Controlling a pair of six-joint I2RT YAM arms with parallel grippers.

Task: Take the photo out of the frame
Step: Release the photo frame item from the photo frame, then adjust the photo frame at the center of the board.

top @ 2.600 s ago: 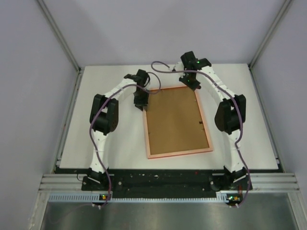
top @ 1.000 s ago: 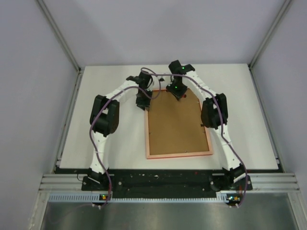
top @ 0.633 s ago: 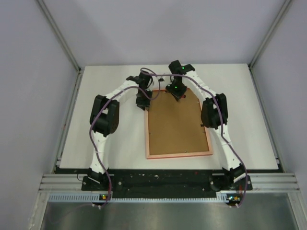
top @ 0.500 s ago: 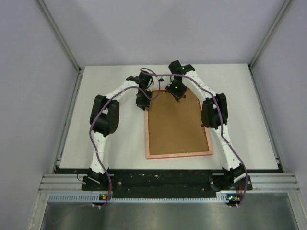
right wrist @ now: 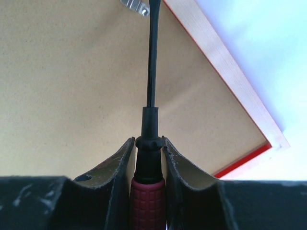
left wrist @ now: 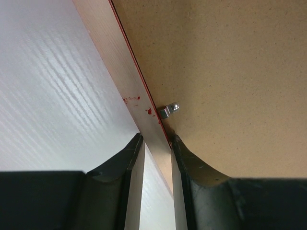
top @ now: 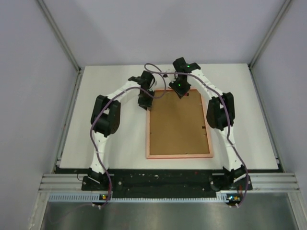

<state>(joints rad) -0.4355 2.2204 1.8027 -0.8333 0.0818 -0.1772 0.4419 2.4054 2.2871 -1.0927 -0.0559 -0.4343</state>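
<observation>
The frame (top: 180, 156) lies flat with its back side up on the white table (top: 249, 124), whose surface shows a fine wood-like grain in the left wrist view. The frame is a thin rectangle with its long sides running away from the arm bases. Its back is a brown panel (left wrist: 230, 72) that looks like pressed fibreboard, matt and lightly speckled. Around the panel runs a pale flat rim, with a bright red line where it meets the panel and a few small red specks on it. The photo cannot be seen from this side. A small shiny metal tab (left wrist: 169, 110) sits at the inner edge of the rim and reaches over the panel. The left gripper (left wrist: 156, 139) is at the far left corner of the frame. Its two black curved fingers (left wrist: 132, 163) stand on either side of the rim, one on the table side and the other over the brown panel, just beside the tab. These jaws are brought close onto the rim and seem to pinch it. The right gripper (right wrist: 148, 141) is over the far edge of the frame, near its middle. Its jaws are pressed on a screwdriver (right wrist: 152, 72) with a dark red ribbed handle and a thin black round shaft. The shaft runs above the brown panel, and it passes beside a second metal tab at the top border of the right wrist view. At the right of that view one corner of the frame shows, with a red inner edge.
</observation>
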